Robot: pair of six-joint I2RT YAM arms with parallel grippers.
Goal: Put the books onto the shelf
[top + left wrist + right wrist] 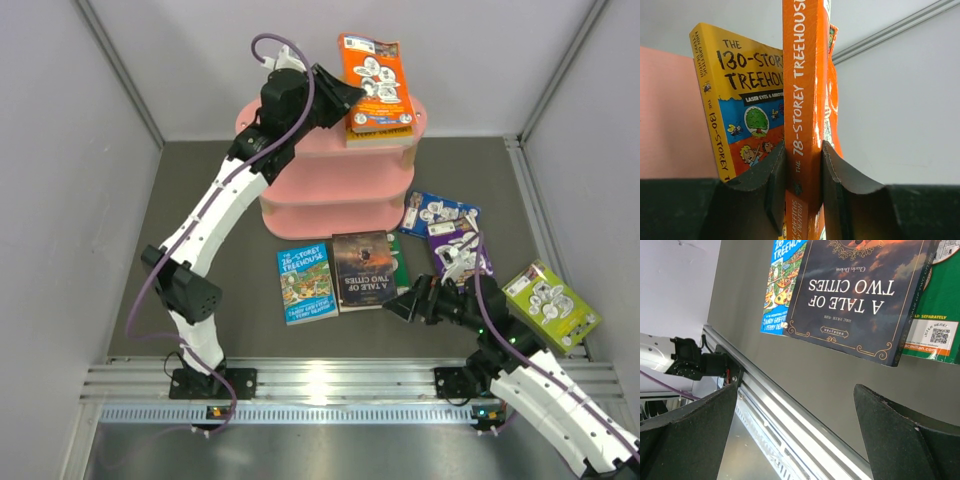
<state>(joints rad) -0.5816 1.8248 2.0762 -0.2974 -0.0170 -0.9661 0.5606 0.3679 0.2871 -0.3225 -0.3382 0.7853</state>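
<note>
Orange book (802, 100), spine: "78-STOREY TREEHOUS…". Yellow-spined book (740, 95), cover: "THE 130-STOREY TREEHOU…", "LASER EYES". Dark book (855, 290), cover, seen inverted: "A TALE OF TWO CITIES". Blue book (305, 283), cover: "26-STOREY TREEHOUSE".

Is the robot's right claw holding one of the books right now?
No, the right gripper stands wide open with nothing in it; the dark book lies beyond it, untouched.

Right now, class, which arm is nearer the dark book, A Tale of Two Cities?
Right. The right arm holds open jaws beside the dark book, at its near right corner; the left arm is at the shelf top, gripping an orange book.
</note>
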